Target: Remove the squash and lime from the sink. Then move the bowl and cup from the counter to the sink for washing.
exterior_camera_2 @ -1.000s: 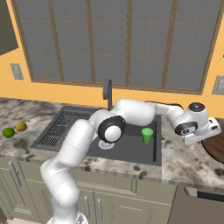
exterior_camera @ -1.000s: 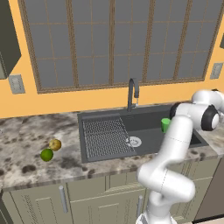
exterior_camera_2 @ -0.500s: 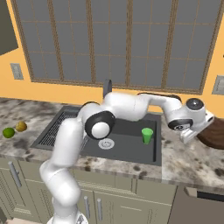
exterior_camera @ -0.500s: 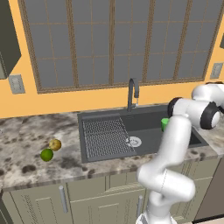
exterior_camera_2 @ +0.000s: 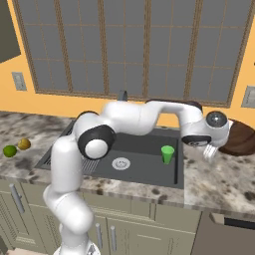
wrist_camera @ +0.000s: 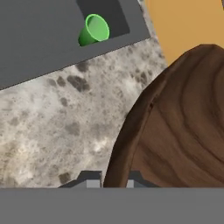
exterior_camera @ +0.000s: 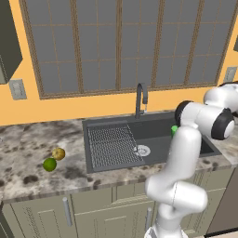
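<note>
Left base view: the squash (exterior_camera: 58, 153) and the lime (exterior_camera: 49, 163) lie side by side on the bench (exterior_camera: 28, 158), left of the sink (exterior_camera: 139, 139) — the lime nearer. A sliver of the cup (exterior_camera: 173, 130) shows in the basin beside the arm.

Right base view: the cup stands upright in the sink's right part (near the right wall). The hand (exterior_camera_2: 211, 151) sits at the near-left rim of the bowl (exterior_camera_2: 241, 138), above the bench right of the sink.

Hand view: the fingertips (wrist_camera: 92, 181) stand apart, open at the bowl's rim.
</note>
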